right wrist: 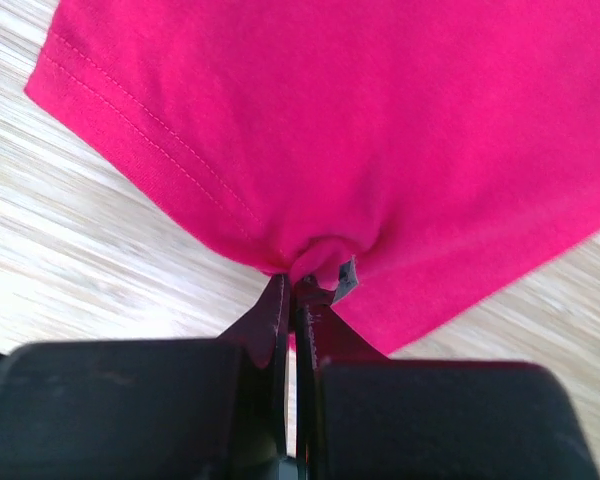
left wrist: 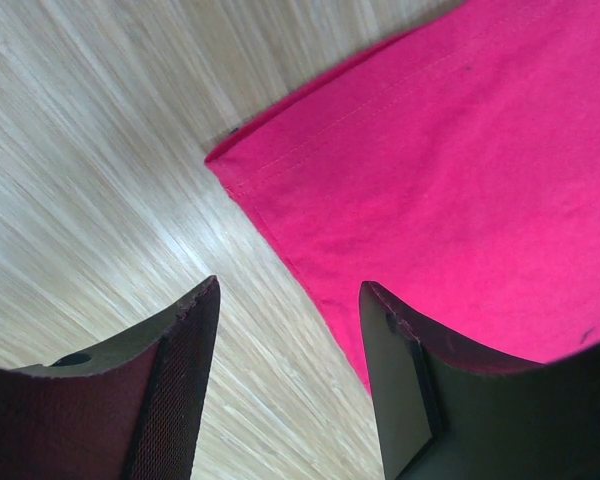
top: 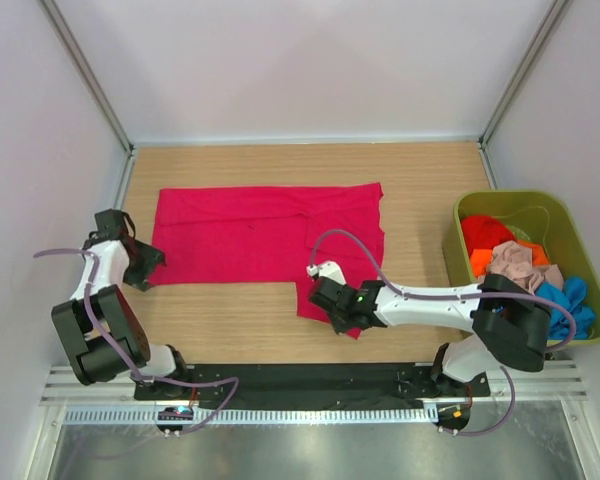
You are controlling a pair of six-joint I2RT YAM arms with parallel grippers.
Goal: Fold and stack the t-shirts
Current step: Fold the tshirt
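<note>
1. Crimson-red cloth t-shirt lies spread flat across the desk's middle.
2. Right wrist view alone shows the right gripper clenched on its bunched near edge.
3. Left gripper gapes released over bare desk at the shirt's near-left corner.

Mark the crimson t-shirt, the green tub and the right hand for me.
crimson t-shirt (top: 250, 235): top view, middle of its spread body.
green tub (top: 525, 210): top view, far inside wall.
right hand (right wrist: 294, 285): right wrist view, shut fingertips pinching the shirt.
</note>
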